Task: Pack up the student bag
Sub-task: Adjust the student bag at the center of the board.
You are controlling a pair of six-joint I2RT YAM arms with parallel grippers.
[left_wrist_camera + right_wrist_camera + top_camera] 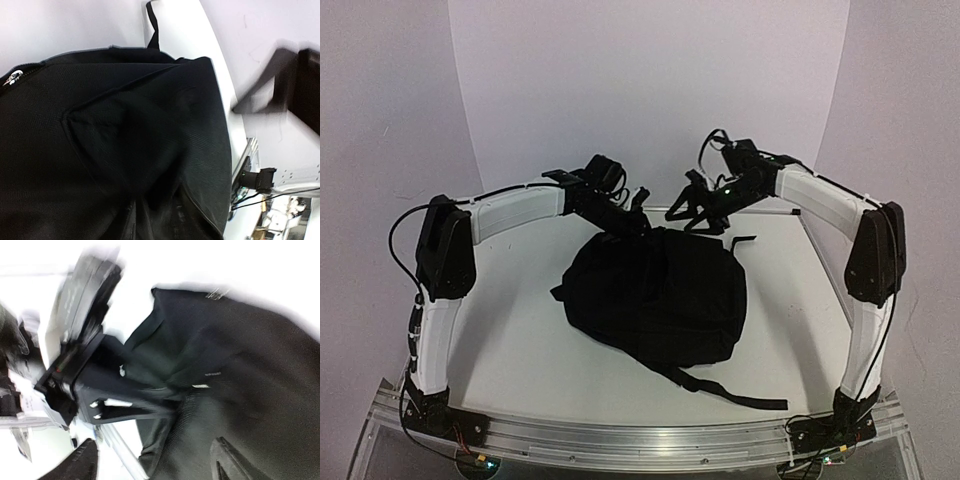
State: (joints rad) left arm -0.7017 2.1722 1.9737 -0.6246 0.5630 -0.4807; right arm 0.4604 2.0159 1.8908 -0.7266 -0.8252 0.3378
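The student bag [655, 295] is a black fabric backpack lying flat in the middle of the white table [520, 340]. My left gripper [635, 212] sits at the middle of its far edge. In the left wrist view, bag fabric [125, 125] fills much of the frame and a raised fold runs down between the dark fingers of my left gripper [157, 200]; the gap between them is too dark to read. My right gripper [692, 215] hovers at the bag's far right edge. Seen from the right wrist, my right gripper [155, 460] has its fingers spread wide over the bag [250, 380], holding nothing.
A black strap [730, 392] trails from the bag toward the near right of the table. A silver zipper pull [12, 77] shows at the bag's edge. The left arm's gripper [85, 385] is close in the right wrist view. An aluminium rail [640, 440] runs along the near edge.
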